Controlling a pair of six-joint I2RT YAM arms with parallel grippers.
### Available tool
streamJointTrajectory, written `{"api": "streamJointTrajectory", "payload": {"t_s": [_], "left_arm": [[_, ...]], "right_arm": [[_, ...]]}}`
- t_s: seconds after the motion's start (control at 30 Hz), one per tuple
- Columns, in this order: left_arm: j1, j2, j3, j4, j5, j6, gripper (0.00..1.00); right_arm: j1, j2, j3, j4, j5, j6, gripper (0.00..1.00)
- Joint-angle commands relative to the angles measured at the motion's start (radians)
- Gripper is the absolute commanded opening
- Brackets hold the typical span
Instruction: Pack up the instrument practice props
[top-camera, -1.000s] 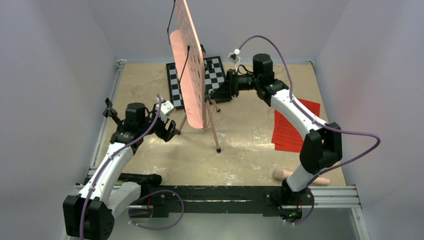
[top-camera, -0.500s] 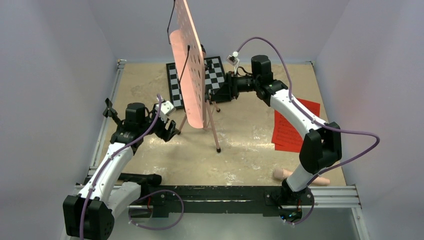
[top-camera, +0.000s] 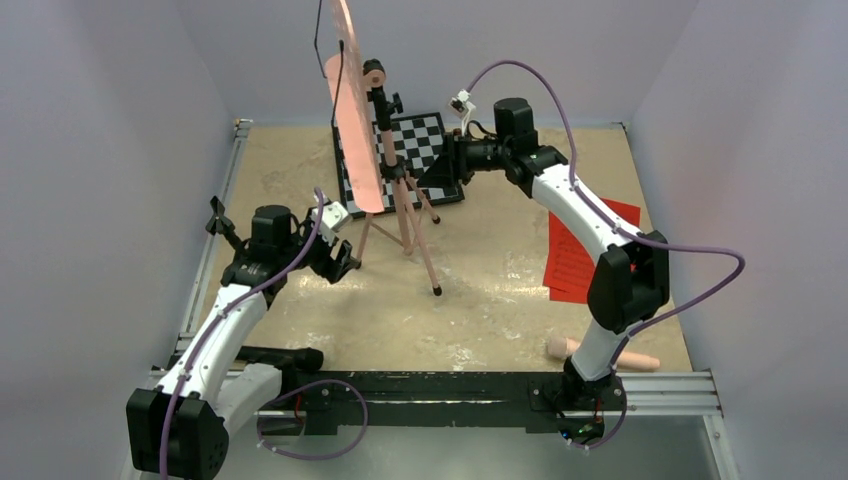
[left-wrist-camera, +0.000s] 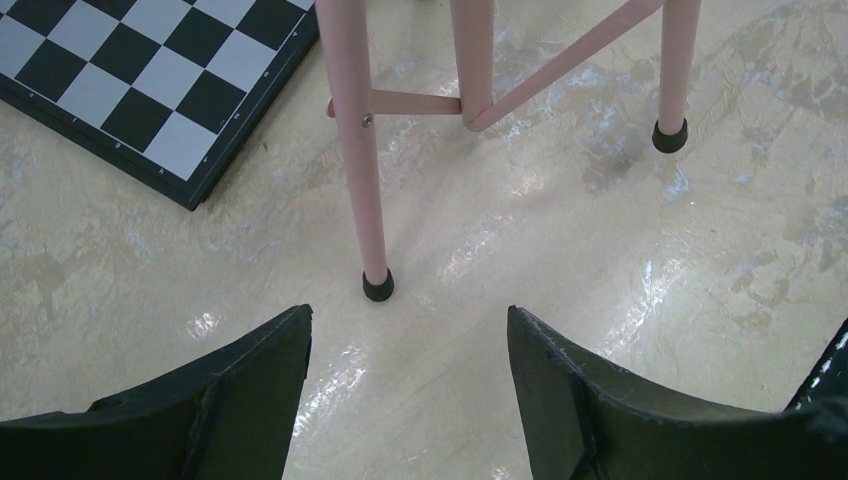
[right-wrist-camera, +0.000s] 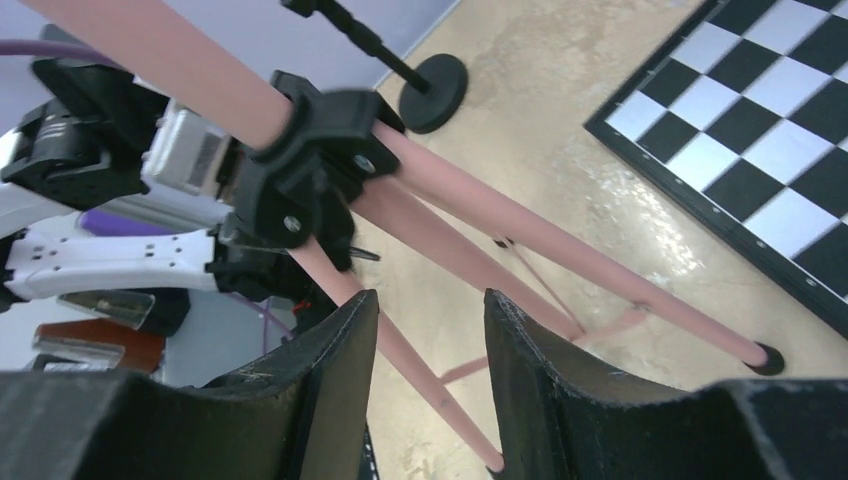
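- A mottled beige table (top-camera: 500, 300) sits between pale lilac walls, and a chessboard (top-camera: 425, 140) lies at its far side.
- The pink music stand (top-camera: 352, 120) stands at far centre, by the chessboard's near-left edge. In the top view its pole runs from the tripod hub up toward the far wall. The perforated desk shows edge-on there, with its face turned left.
- The left wrist view shows two black-capped feet set on the table, one near the chessboard's corner. The third foot is out of frame.
- Only the right wrist view shows the hub's black clamp close up, with the black peg stand (right-wrist-camera: 432, 85) beyond it on its round base.
- The right gripper (right-wrist-camera: 430, 310) has its fingers partly apart with nothing between them; the pink legs are beyond them.
- The left gripper (left-wrist-camera: 405, 330) is spread wide with nothing in it, low over the table near one foot.
- At right the red sheets (top-camera: 580, 255) lie flat. The peach tube (top-camera: 562, 347) lies by the right arm's base, partly hidden, with its long axis running left-right.
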Motion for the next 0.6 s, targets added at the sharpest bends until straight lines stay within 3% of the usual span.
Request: {"api": "streamJointTrajectory", "payload": {"t_s": [0.0,0.13,0.23,0.3,0.37,0.4,0.43,0.47,0.5,0.57], "left_arm": [[0.006,0.006,0.015,0.037,0.010,0.010,0.76],[0.000,0.029,-0.001,0.120,0.070,0.049,0.76],[-0.060,0.156,-0.030,0.535,-0.209,-0.052,0.84],[-0.063,0.382,0.078,0.656,-0.174,-0.109,0.86],[-0.079,0.542,0.185,0.760,-0.132,-0.181,0.86],[-0.101,0.604,0.234,0.790,-0.111,-0.162,0.80],[-0.115,0.669,0.278,0.803,-0.078,-0.136,0.47],[-0.130,0.713,0.341,0.786,-0.054,-0.114,0.04],[-0.153,0.744,0.384,0.746,-0.049,-0.051,0.00],[-0.213,0.760,0.335,0.850,-0.089,0.167,0.00]], "right_arm": [[-0.018,-0.001,-0.022,-0.042,0.091,-0.048,0.47],[-0.018,-0.011,-0.064,-0.039,0.103,-0.056,0.38],[-0.021,-0.019,-0.078,-0.035,0.086,-0.058,0.38],[-0.020,-0.046,-0.087,0.000,0.009,-0.075,0.48],[-0.019,-0.090,-0.114,0.101,-0.154,-0.077,0.68],[-0.002,-0.109,-0.137,0.175,-0.199,-0.086,0.85],[0.032,-0.125,-0.141,0.111,-0.154,-0.178,0.97],[0.103,-0.121,-0.119,-0.009,-0.094,-0.357,0.99],[0.152,-0.071,-0.095,-0.095,-0.070,-0.475,0.99],[0.202,0.019,-0.067,-0.101,-0.032,-0.483,0.99]]}}
